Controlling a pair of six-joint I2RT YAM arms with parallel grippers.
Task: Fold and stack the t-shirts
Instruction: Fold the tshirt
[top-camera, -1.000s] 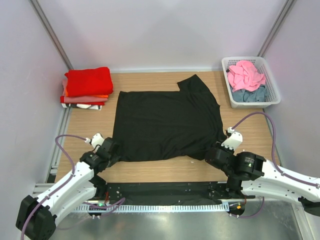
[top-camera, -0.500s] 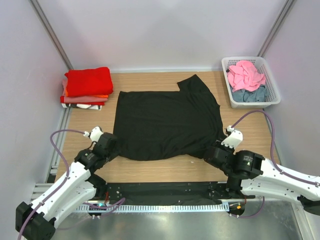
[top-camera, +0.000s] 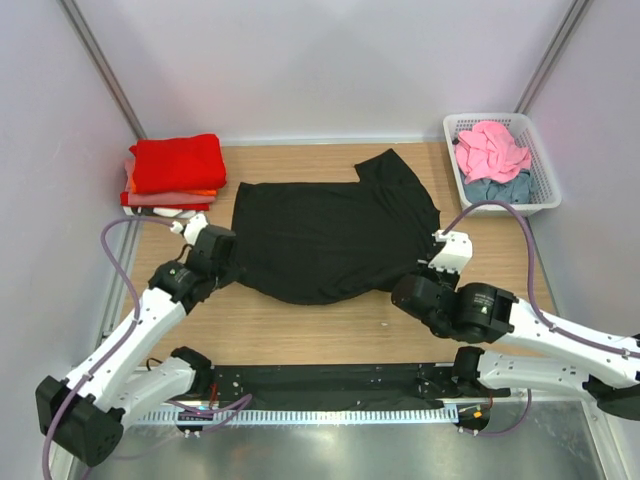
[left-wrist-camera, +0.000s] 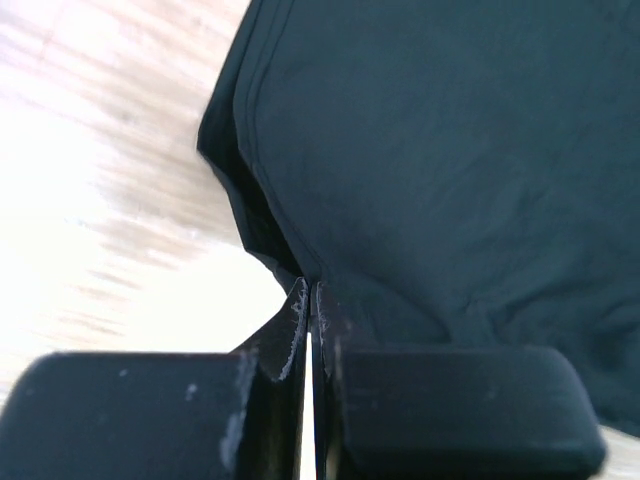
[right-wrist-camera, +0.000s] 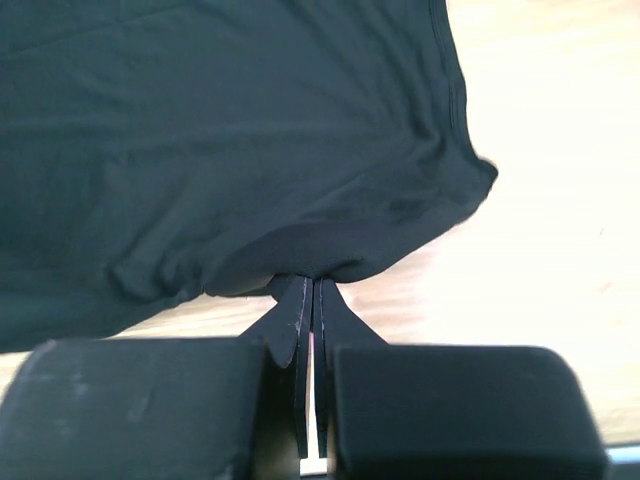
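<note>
The black t-shirt (top-camera: 330, 235) lies spread on the wooden table with its near hem lifted. My left gripper (top-camera: 226, 268) is shut on the shirt's near left corner; in the left wrist view (left-wrist-camera: 311, 292) the cloth (left-wrist-camera: 450, 170) runs up from the closed fingertips. My right gripper (top-camera: 410, 285) is shut on the near right corner; in the right wrist view (right-wrist-camera: 312, 283) the cloth (right-wrist-camera: 220, 130) bunches at the closed tips. A folded stack with a red shirt (top-camera: 178, 163) on top sits at the far left. Pink (top-camera: 490, 148) and grey-blue (top-camera: 497, 190) shirts lie in the basket.
The white lattice basket (top-camera: 540, 190) stands at the far right by the wall. Walls close in the table on left, back and right. A metal rail (top-camera: 330, 410) runs along the near edge between the arm bases.
Both grippers have moved away from the near edge toward the back, carrying the shirt's near hem with them. The hem now sits further up the table and curves.
</note>
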